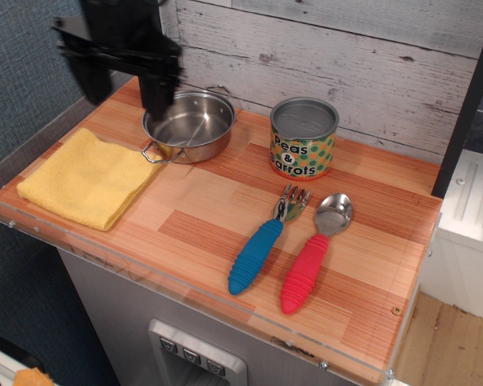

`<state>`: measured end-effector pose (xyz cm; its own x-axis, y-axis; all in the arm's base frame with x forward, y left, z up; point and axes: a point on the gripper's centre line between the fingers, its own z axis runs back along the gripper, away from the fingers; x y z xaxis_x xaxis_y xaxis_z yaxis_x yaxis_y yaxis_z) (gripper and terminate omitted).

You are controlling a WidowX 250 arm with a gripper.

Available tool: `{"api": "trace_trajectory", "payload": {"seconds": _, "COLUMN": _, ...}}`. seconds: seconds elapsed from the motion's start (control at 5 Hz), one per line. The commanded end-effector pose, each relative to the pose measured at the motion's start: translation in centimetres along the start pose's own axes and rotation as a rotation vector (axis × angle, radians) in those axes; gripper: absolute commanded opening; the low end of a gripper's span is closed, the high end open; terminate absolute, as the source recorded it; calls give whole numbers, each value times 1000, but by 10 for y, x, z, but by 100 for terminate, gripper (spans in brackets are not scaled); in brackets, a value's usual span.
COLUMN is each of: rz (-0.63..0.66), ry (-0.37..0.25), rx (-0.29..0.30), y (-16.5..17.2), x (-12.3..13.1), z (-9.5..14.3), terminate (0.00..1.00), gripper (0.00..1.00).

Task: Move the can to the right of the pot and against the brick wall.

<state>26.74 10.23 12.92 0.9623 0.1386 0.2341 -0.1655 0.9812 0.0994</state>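
Note:
The can [304,138], a short tin with a grey lid and a yellow-orange dotted label, stands upright on the wooden counter to the right of the steel pot [188,125], close to the whitish plank wall [362,64]. My gripper [121,90] is blurred, open and empty, up at the back left, above the counter just left of the pot. It is well apart from the can.
A folded yellow cloth [88,177] lies at the left. A blue-handled fork [264,240] and a red-handled spoon [314,252] lie in front of the can. A clear acrylic rim [185,283] edges the counter. A dark post [465,104] stands at the right.

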Motion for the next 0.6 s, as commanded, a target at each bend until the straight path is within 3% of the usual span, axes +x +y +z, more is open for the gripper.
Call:
{"api": "trace_trajectory", "payload": {"seconds": 0.0, "rz": 176, "ry": -42, "rx": 72, "y": 42, "x": 4, "z": 6, "terminate": 0, "gripper": 100}}
{"api": "trace_trajectory", "payload": {"seconds": 0.2, "rz": 176, "ry": -42, "rx": 72, "y": 42, "x": 4, "z": 6, "terminate": 0, "gripper": 100}}
{"api": "trace_trajectory", "payload": {"seconds": 0.4, "rz": 176, "ry": -42, "rx": 72, "y": 42, "x": 4, "z": 6, "terminate": 100, "gripper": 100}}
